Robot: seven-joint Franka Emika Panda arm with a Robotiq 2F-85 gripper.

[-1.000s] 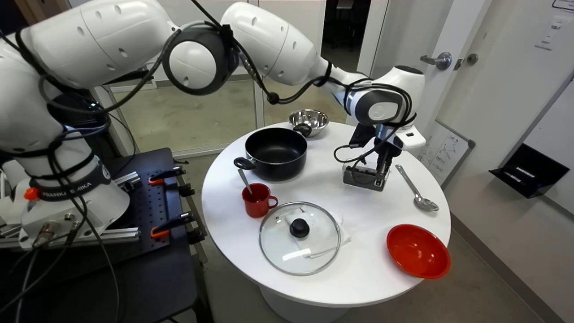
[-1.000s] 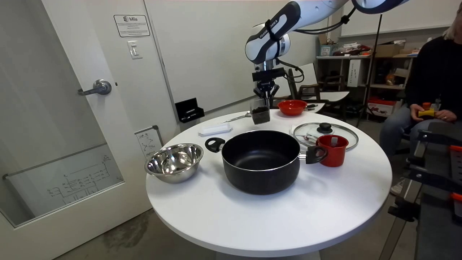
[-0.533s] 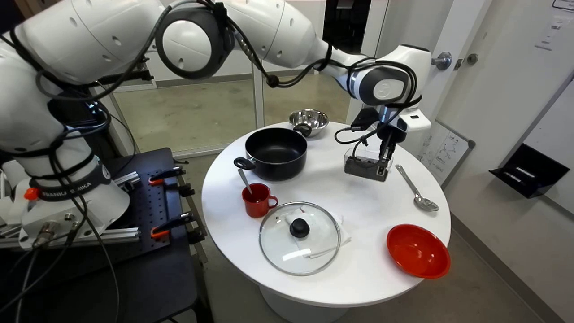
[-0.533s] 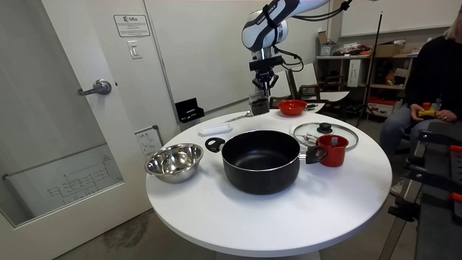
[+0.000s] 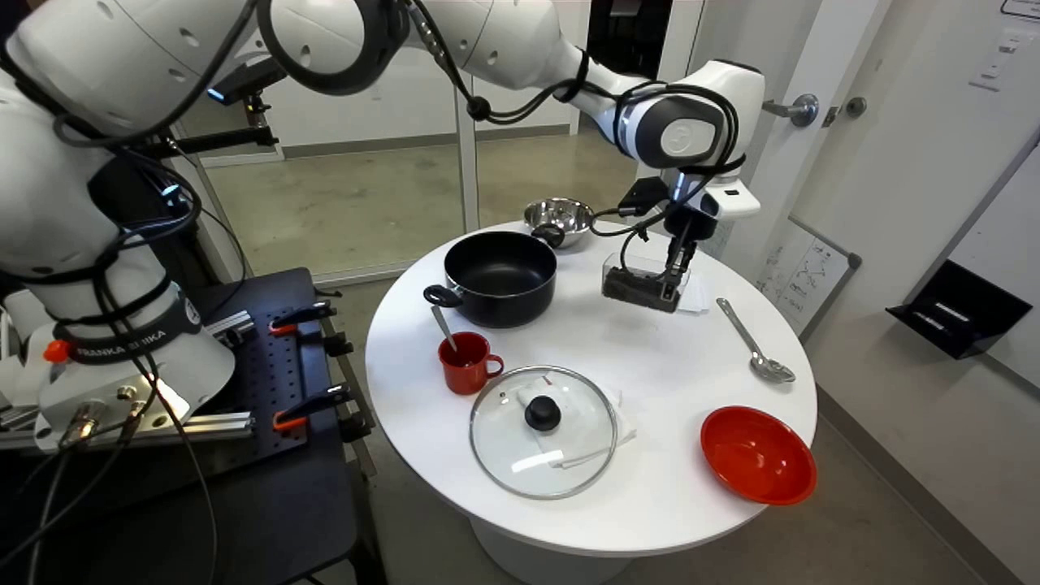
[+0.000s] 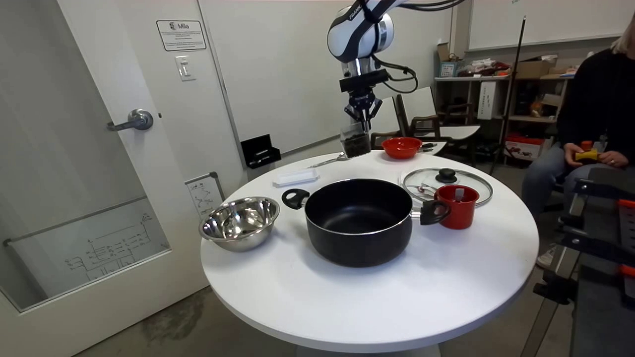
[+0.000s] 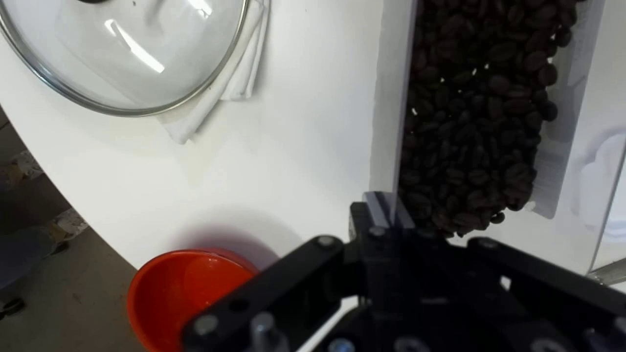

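Note:
A clear plastic box (image 7: 390,112) of dark coffee beans (image 7: 479,112) hangs from my gripper (image 7: 389,209). The fingers pinch one thin side wall of it, and the box extends to the right of them in the wrist view. In both exterior views the box (image 6: 350,132) is held above the white table, slightly tilted, with the beans lying in its lower part. My gripper (image 5: 674,280) points downward over the table's far side, between the black pot (image 5: 500,276) and the slotted spoon (image 5: 746,341). Dark shadow hides part of the right finger.
On the table (image 5: 650,479) stand a steel bowl (image 6: 240,223), a red mug (image 5: 467,366) with a utensil inside, a glass lid (image 5: 504,439) over a white cloth, and a red bowl (image 5: 760,455). A whitish plastic lid (image 6: 296,177) lies beyond the pot. A person (image 6: 595,109) sits nearby.
My gripper has risen with the box of beans still in it. Lately it has also drawn back a little towards the pot, uncovering a white item behind it. The tableware has not moved.

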